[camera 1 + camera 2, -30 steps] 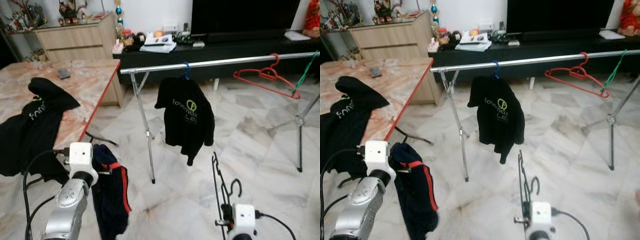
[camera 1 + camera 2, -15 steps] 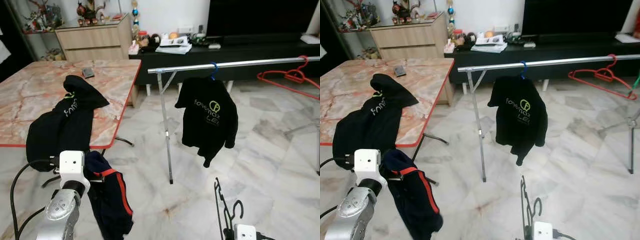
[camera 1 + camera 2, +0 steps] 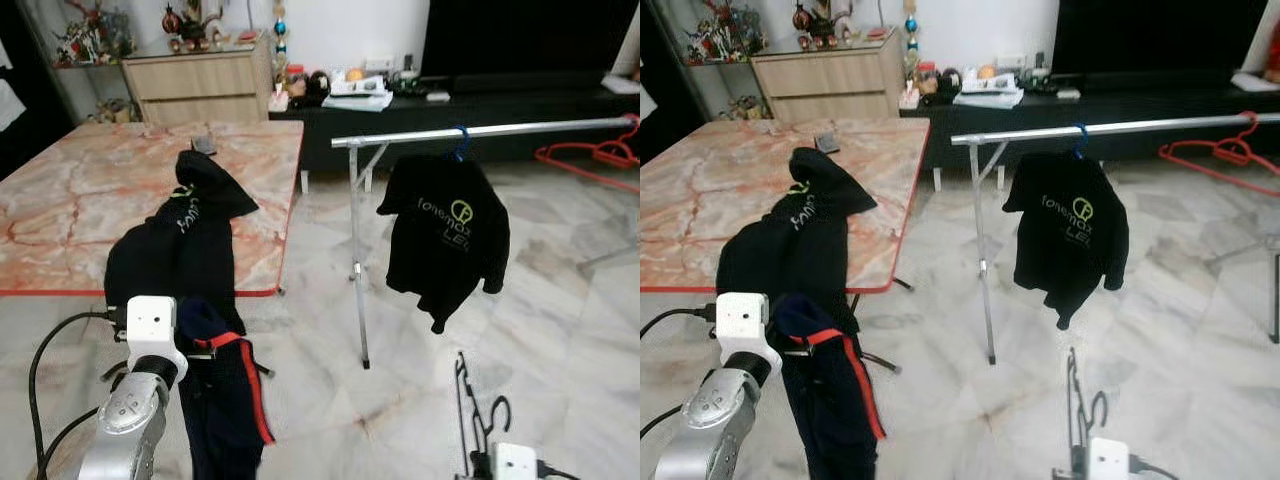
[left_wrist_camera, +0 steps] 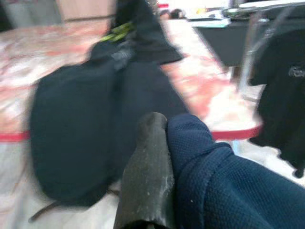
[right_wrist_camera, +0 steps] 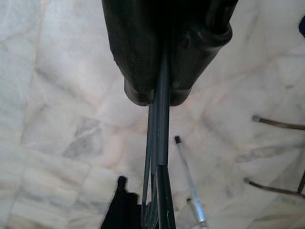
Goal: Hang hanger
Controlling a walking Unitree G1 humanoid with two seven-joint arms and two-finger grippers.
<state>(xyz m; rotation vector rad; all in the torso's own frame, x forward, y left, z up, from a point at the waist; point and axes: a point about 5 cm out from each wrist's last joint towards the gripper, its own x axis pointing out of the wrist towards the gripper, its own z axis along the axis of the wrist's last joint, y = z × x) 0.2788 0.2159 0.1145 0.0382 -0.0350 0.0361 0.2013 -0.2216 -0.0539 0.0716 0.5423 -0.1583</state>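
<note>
A pale marble floor (image 3: 560,330) runs across the room, with a pink-veined marble table (image 3: 90,200) edged in red at about ten o'clock. A black shirt (image 3: 180,250) is draped over the table's near edge. Beyond it stand a wooden sideboard (image 3: 195,75) and a long dark TV bench (image 3: 500,110) against the far wall. A metal clothes rail (image 3: 480,132) crosses at one o'clock, and a black printed shirt (image 3: 445,235) hangs from it on a blue hook; a red hanger (image 3: 590,160) dangles at the rail's far end, toward two o'clock.

Low at seven o'clock, the left gripper (image 4: 164,157) is pinched on a navy garment with a red stripe (image 3: 230,400), which hangs down from it. Its wrist camera shows one black finger pressed flat against the navy mesh cloth, a detail hidden in the head views.

At five o'clock the right gripper (image 5: 159,98) is clamped on a thin black hanger (image 3: 470,420), held with one end pointing away and its hook out to the right. The right wrist camera shows the fingers squeezed tight around the wire, with floor tiles beyond.
</note>
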